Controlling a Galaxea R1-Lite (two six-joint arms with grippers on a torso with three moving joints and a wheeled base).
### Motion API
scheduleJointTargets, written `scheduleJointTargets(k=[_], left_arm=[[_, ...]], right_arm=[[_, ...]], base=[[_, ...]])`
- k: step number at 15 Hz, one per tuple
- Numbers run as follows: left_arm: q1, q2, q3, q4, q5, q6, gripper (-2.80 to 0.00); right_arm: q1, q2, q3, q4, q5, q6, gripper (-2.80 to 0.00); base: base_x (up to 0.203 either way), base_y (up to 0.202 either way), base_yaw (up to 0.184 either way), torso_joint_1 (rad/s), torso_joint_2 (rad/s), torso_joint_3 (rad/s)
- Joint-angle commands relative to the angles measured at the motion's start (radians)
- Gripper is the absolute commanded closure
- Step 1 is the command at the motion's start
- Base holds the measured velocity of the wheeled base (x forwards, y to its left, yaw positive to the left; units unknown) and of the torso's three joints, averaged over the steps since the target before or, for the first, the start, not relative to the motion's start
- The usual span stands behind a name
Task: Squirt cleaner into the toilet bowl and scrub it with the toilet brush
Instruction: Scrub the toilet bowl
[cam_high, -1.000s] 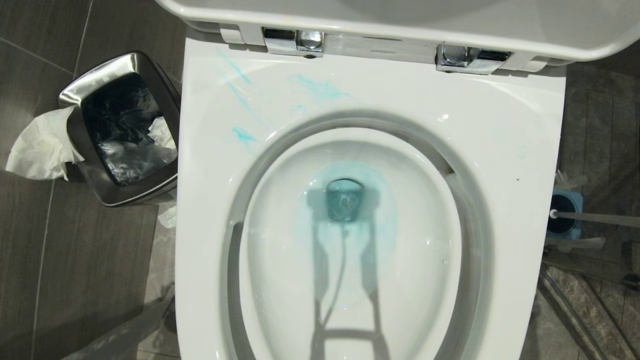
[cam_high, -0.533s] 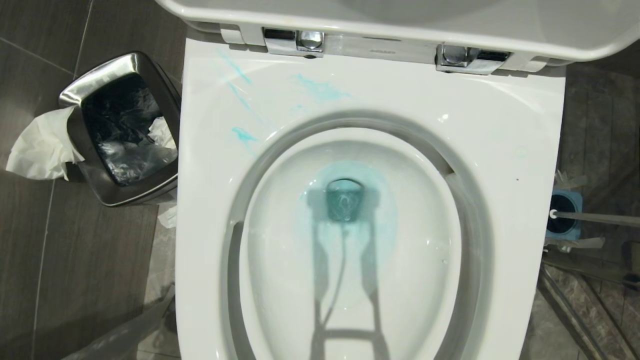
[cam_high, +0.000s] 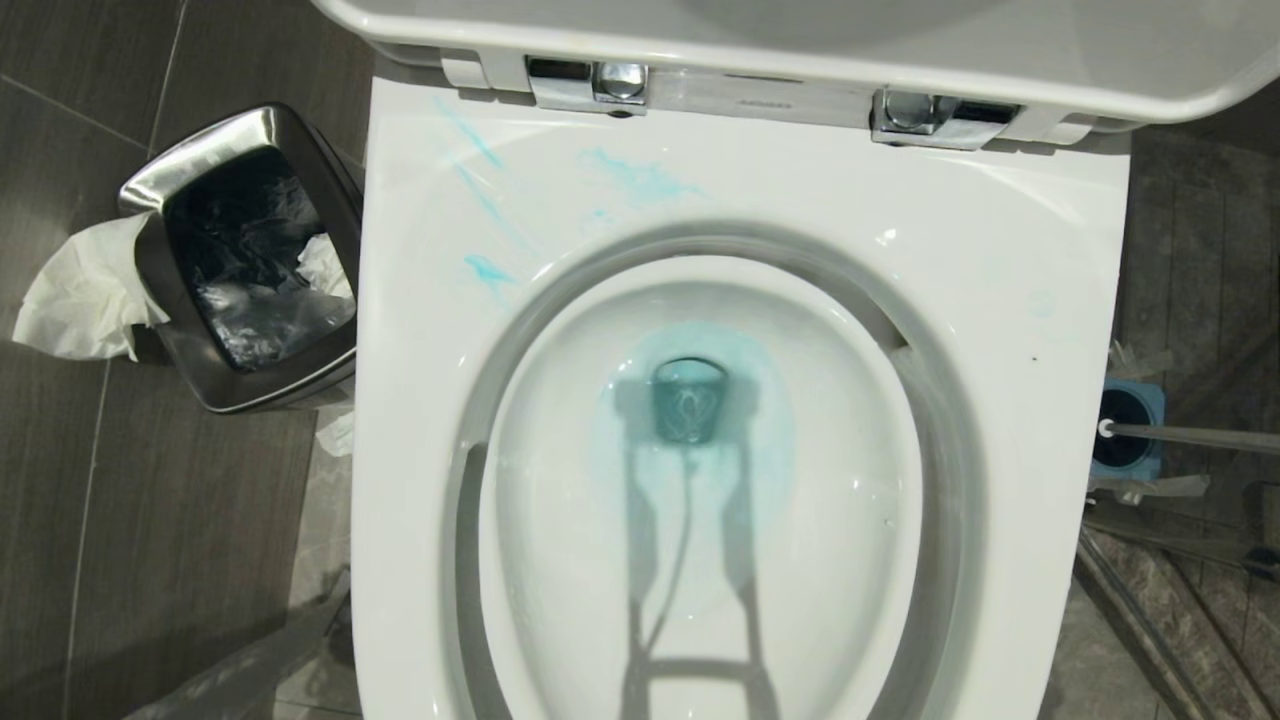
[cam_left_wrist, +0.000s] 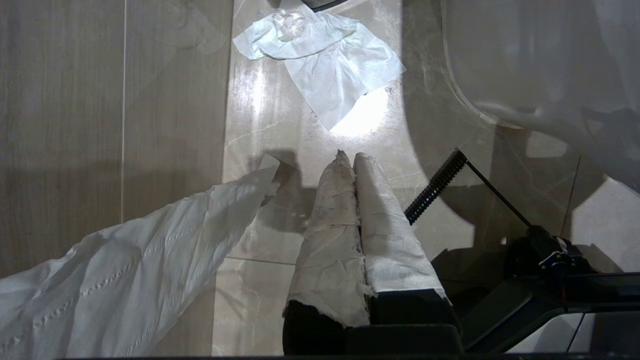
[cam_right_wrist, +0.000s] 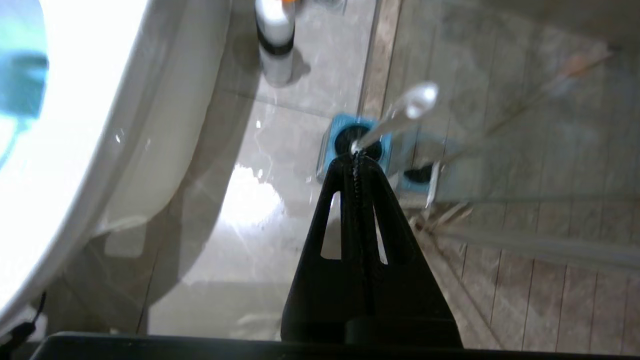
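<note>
A: One toilet bowl (cam_high: 1000, 300), head view?
B: Cleaner (cam_high: 690, 440) tinting its drain; toilet brush (cam_high: 1190, 437) in holder at right.
A: Left wrist?
B: Left tool (cam_left_wrist: 348, 159), pressed together, above floor.
A: Right wrist?
B: Right tool (cam_right_wrist: 356, 159), closed, empty, over the brush.

The floor (cam_high: 180, 520) is laid in large dark grey tiles to the robot's left of the toilet bowl (cam_high: 1040, 420), whose white base stands on it. Just beside the bowl on that side stands a small steel waste bin (cam_high: 190, 160) with a dark liner, a white tissue (cam_high: 85, 295) draped over its outer edge. Another crumpled tissue (cam_left_wrist: 325, 55) lies flat on the pale glossy tile. On the right, a squat blue holder (cam_high: 1135, 435) sits on the floor close to the bowl, the toilet brush (cam_high: 1190, 437) standing in it; a white bottle (cam_right_wrist: 274, 35) stands farther along.
</note>
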Motion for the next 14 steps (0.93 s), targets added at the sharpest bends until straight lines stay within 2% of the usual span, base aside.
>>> scheduleJointTargets(k=[1,6,8,10,14], left_arm=[[0.000,0.000,0.002,0.000,0.000,0.000,0.00],[0.000,0.000,0.002,0.000,0.000,0.000,0.00],[0.000,0.000,0.002,0.000,0.000,0.000,0.00],[0.000,0.000,0.002,0.000,0.000,0.000,0.00],[0.000,0.000,0.002,0.000,0.000,0.000,0.00]], right_arm=[[0.000,-0.003,0.089,-0.009,0.000,-0.001,0.00],[-0.001,-0.003,0.392,-0.225,0.002,-0.010,0.00],[-0.001,-0.003,0.469,-0.278,0.005,-0.020,0.00],[-0.001,-0.003,0.498,-0.304,0.023,-0.023,0.00],[0.000,-0.003,0.516,-0.310,0.108,-0.044,0.00]], base=[[0.000,0.000,0.000,0.000,0.00,0.000],[0.000,0.000,0.000,0.000,0.00,0.000],[0.000,0.000,0.000,0.000,0.00,0.000],[0.000,0.000,0.000,0.000,0.00,0.000],[0.000,0.000,0.000,0.000,0.00,0.000]])
